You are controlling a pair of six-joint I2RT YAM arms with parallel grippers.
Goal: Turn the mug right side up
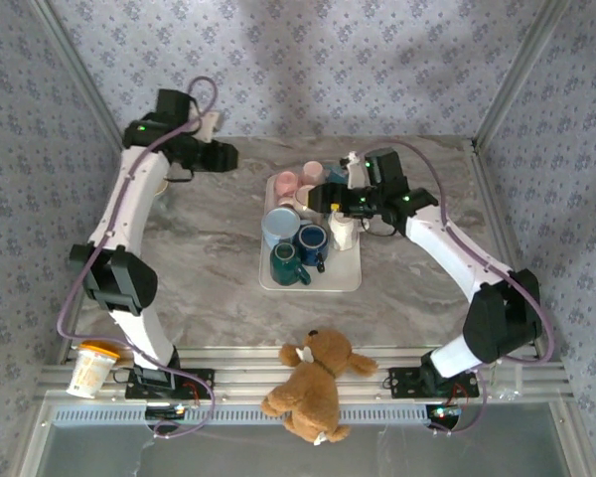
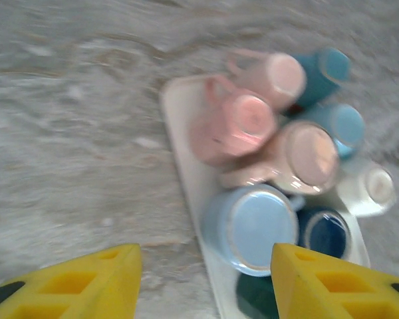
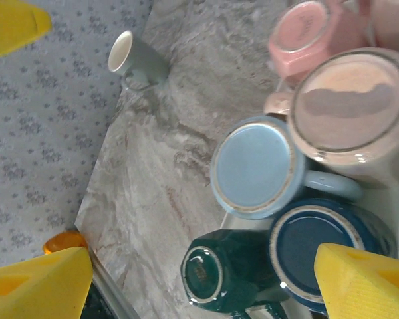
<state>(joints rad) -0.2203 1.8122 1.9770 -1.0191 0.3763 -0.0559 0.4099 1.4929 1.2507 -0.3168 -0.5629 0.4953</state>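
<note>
The left tool (image 2: 205,251) is hanging over the far left part of the bench (image 1: 199,248), its yellow fingers (image 2: 86,286) standing apart with nothing between them. Just under that arm, near the wall, a grey mug (image 3: 136,63) is standing alone on the bench, well apart from the others. Its pale mouth is facing up, so it is looking right side up.

In the middle of the bench a white tray (image 1: 343,273) is carrying a cluster of mugs, all sitting bottoms-up and packed close together. A light blue mug (image 3: 253,166) is touching a dark blue mug (image 3: 312,249), a dark green mug (image 3: 216,269) is sitting just beside them, and pink mugs (image 2: 236,126) are crowding the far end.

The right tool (image 3: 203,256) is hovering over that cluster. Its jaws are spread wide and gripping nothing, with the mugs lying below the gap.

At the near edge, between the two arm bases, a brown teddy bear (image 1: 313,383) is lying. An orange-lidded cup (image 1: 91,366) is tipping on its side by the left base.
</note>
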